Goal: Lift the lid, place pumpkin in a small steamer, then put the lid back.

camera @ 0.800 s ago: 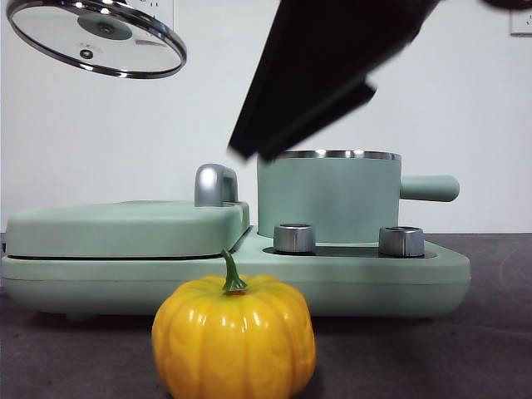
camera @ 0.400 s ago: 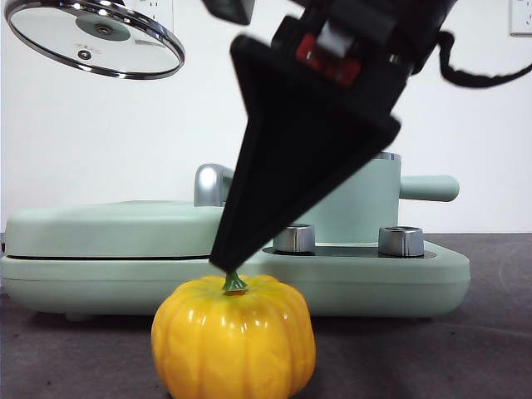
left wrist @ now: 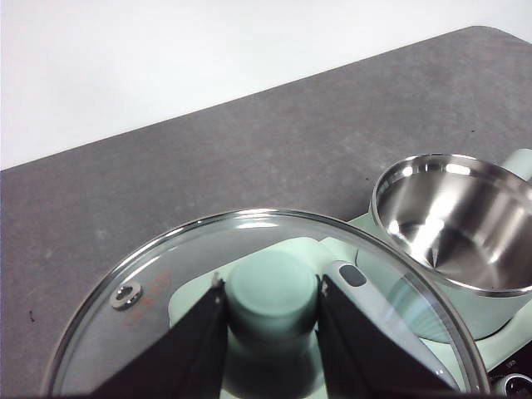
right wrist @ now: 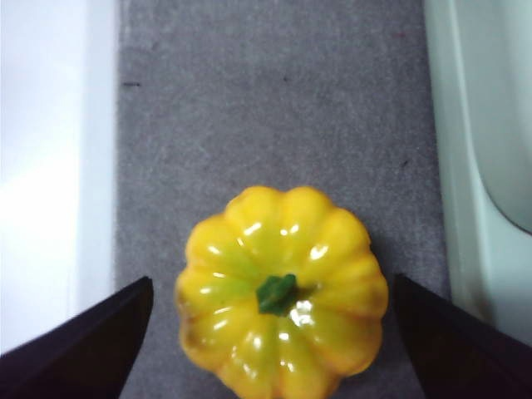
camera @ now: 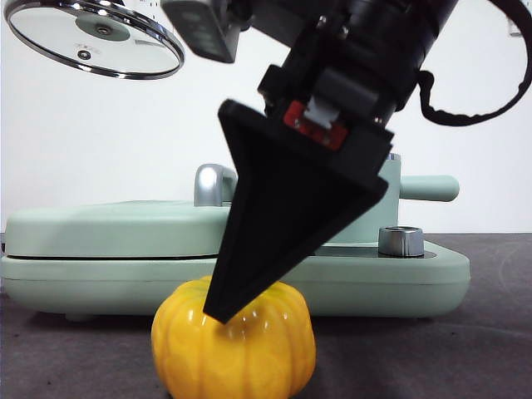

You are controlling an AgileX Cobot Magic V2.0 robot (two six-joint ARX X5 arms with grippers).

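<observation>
Mint-green cooker base [camera: 249,278], wide and flat, spans the grey table [camera: 465,357], with its flat mint-green hinged griddle cover [camera: 125,224] shut on one side and the small steamer [left wrist: 453,224], a mint-green cylindrical pot with a steel rim, standing uncovered on the other; its stubby side handle [camera: 428,188] points sideways, away from the griddle. A steel dial [camera: 401,241] sits on the base in front of the pot. The right gripper [right wrist: 270,332] comes down from above, big and dark, and blocks most of the pot in the front view; its black jaws are spread wide, one on each side of the small glossy yellow-orange ribbed pumpkin [right wrist: 283,287], gripping nothing. The pumpkin sits upright on the table just in front of the base, its short green stem [right wrist: 276,293] pointing up toward the wrist camera. The round clear glass lid [camera: 96,37] with a steel rim hangs tilted, high above the griddle side (well clear of the pot), where the left gripper [left wrist: 273,312] has its jaws clamped on the mint-green knob [left wrist: 273,291]
</observation>
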